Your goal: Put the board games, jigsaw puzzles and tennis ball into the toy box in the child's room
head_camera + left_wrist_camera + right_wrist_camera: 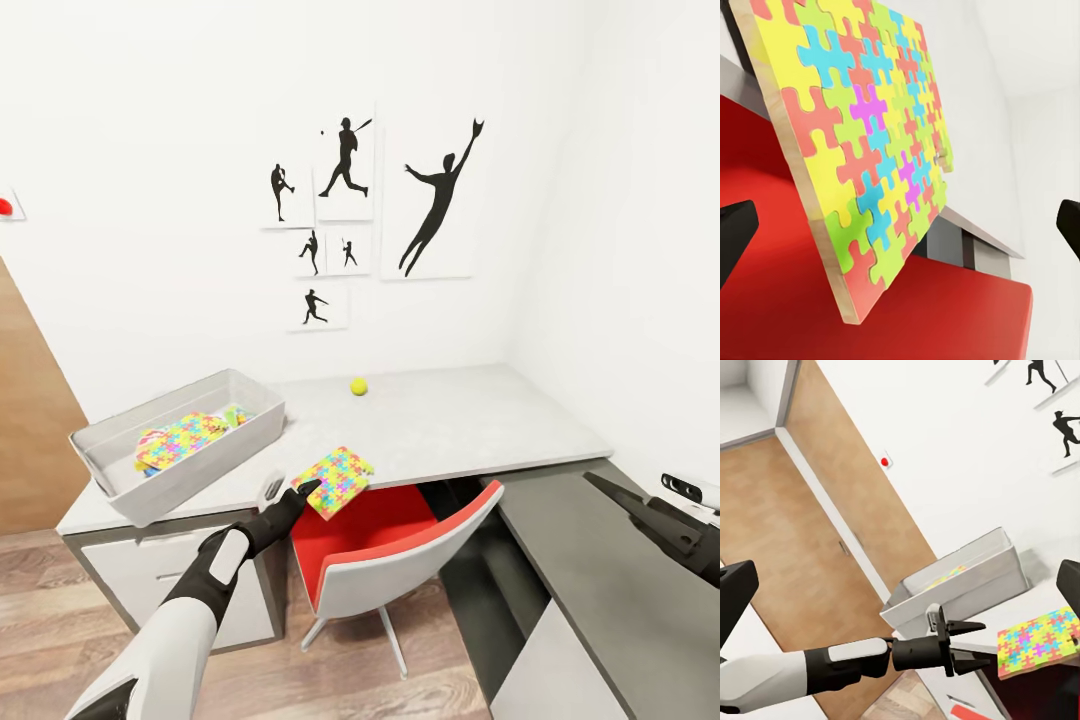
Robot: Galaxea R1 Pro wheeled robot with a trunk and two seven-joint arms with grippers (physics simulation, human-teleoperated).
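Puzzle right at the front edge of the table, hanging partly out over the red seat of the chair, and the left gripper is up against its near corner. From the head view the dark fingers blur into the box edge, so whether they touch it is hard to call. The right wrist view helps: the left gripper points at the puzzle with its fingers spread apart, a gap showing between tips and box. In the left wrist view the puzzle looms close and tilted, its pale side edge showing, its top cut off by the frame, with only the two black fingertips poking in at the sides, wide apart.

Over to the bin at the left end of the table: a second jigsaw-pattern box lies inside, with something green and pastel peeking out beside it, mostly hidden by the bin wall. The tennis ball sits alone further back on the table, near the wall, well apart from everything.

Right gripper at the right edge of the head view, over the lower dark cabinet top; one long dark finger shows clearly, the rest is cut off, so open or closed I cannot tell.
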